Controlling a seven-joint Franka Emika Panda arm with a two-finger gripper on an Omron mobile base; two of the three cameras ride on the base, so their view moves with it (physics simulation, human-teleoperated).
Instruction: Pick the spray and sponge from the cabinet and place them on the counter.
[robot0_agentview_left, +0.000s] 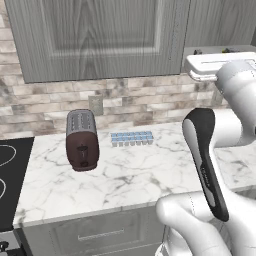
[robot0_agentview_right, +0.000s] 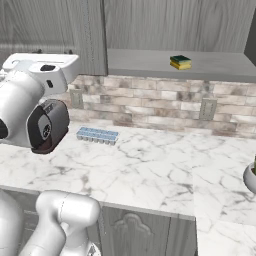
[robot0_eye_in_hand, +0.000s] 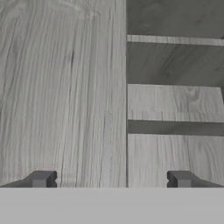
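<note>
I found the sponge (robot0_agentview_right: 180, 62) lying flat on the cabinet (robot0_agentview_right: 200, 30) shelf, long axis running left-right, green layer up. The hand (robot0_eye_in_hand: 109, 179) faced the cabinet, fingers apart, empty.

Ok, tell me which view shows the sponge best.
The right base view: the sponge sits in plain sight on the open cabinet's inner shelf, yellow body and dark green top both visible. The left base view and hand view give no usable look at it.

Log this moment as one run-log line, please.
gripper: open, empty, facing grey wood-grain cabinet | yellow-and-green sponge: on cabinet shelf | white marble counter: pale blue ice-cube tray
</note>
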